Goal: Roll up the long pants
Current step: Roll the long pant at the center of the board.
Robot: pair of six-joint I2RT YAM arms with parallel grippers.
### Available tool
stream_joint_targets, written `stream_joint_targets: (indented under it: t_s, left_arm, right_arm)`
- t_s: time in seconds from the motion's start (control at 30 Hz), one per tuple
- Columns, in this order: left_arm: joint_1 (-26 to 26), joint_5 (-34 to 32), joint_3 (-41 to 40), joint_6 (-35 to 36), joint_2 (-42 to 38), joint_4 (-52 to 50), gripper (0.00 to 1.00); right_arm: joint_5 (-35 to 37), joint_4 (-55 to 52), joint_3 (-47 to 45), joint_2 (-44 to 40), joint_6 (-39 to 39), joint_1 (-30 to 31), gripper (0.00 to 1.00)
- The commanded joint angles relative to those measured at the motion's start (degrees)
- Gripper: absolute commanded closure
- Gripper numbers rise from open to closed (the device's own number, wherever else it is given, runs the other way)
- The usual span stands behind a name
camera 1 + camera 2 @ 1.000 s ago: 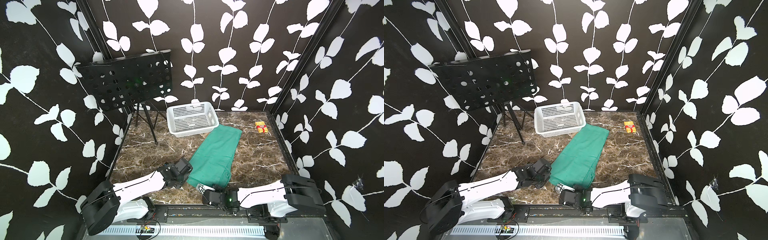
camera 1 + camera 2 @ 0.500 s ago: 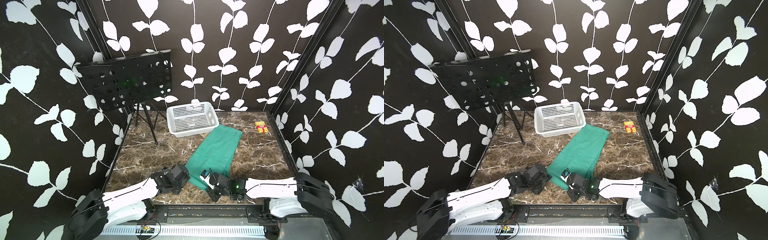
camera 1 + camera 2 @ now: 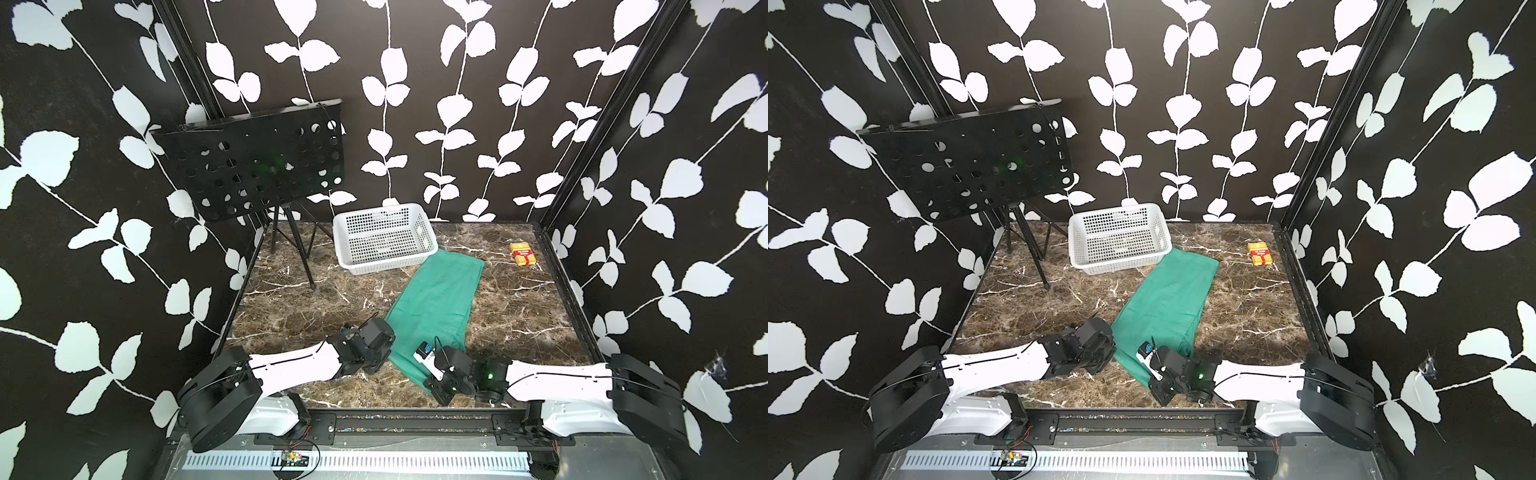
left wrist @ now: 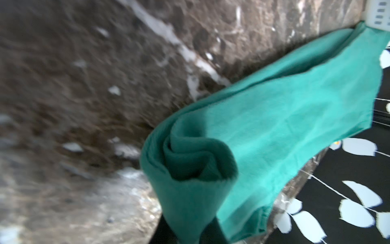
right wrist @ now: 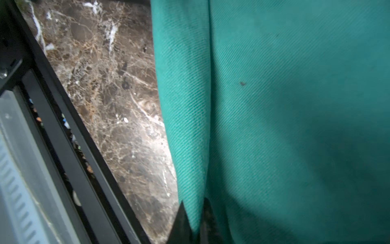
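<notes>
Pants [image 3: 436, 299] lie just outside wht basket [image 3: 386, 266].

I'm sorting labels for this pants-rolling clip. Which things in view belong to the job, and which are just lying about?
Job: long pants, left pincer, right pincer.
Lying about: white basket, black music stand, yellow box.

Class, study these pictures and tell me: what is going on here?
Two robot arms are rolling up the long pants on the marble table. The left gripper is shut on the near end, which is curled into a loose first turn. The right gripper has a fold between its jaws; its grip is unclear. The rest lies flat, reaching the white basket.
</notes>
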Motion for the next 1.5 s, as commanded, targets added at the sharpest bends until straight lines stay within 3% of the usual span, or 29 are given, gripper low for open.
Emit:
stream_joint_targets:
  t_s: [0.0,0.07,0.13,0.37,0.53,0.7,0.77,0.83,0.9,0.97,1.17,1.33,1.47]
  left_arm:
    - [0.3,-1.1,2.4,1.6,0.8,-2.4,0.96]
    - [0.3,0.1,3.6,2.1,1.6,-3.6,0.98]
    - [0.3,1.1,4.6,2.4,2.5,-4.7,0.99]
    - [0.2,2.8,6.2,2.2,4.3,-6.0,1.00]
    - [0.3,3.2,6.3,1.5,4.7,-6.4,1.00]
    - [0.3,3.0,5.9,0.8,4.3,-6.4,1.00]
    - [0.3,2.2,5.8,0.7,3.3,-7.2,0.95]
    - [0.3,0.3,6.3,1.3,1.5,-9.4,0.79]
    - [0.3,-2.0,6.3,2.2,-0.9,-11.6,0.58]
    - [0.3,-4.0,5.3,3.1,-3.5,-12.2,0.50]
    - [0.3,-5.7,-1.9,8.5,-13.0,-6.1,0.50]
    - [0.3,-2.2,-3.2,13.7,-16.9,-9.1,0.71]
    - [0.3,2.1,-4.4,16.2,-14.8,-4.6,0.74]
  right_arm:
    - [3.5,-5.4,-0.7,-3.0,-0.9,0.3,0.58]
    - [7.5,-7.6,1.9,-5.6,-3.8,2.5,0.43]
    - [12.5,-7.5,3.5,-7.5,-7.7,5.6,0.36]
    - [21.1,1.6,5.3,-0.6,-11.6,9.0,0.38]
    - [22.7,8.7,6.6,6.6,-11.1,9.1,0.48]
    - [21.2,11.6,6.2,10.0,-7.3,9.0,0.82]
    - [19.5,11.4,5.2,9.6,-4.4,8.7,0.92]
    - [15.3,7.7,6.1,9.0,-0.5,7.3,1.00]
    - [10.0,6.4,5.8,7.9,3.5,5.4,1.00]
    - [6.7,6.5,4.5,6.3,7.2,3.6,1.00]
    - [-3.7,3.3,4.0,5.1,11.7,-3.7,1.00]
    - [-13.1,1.3,6.1,8.8,13.6,-10.0,1.00]
    - [-18.9,-0.3,7.7,11.3,14.5,-14.5,1.00]
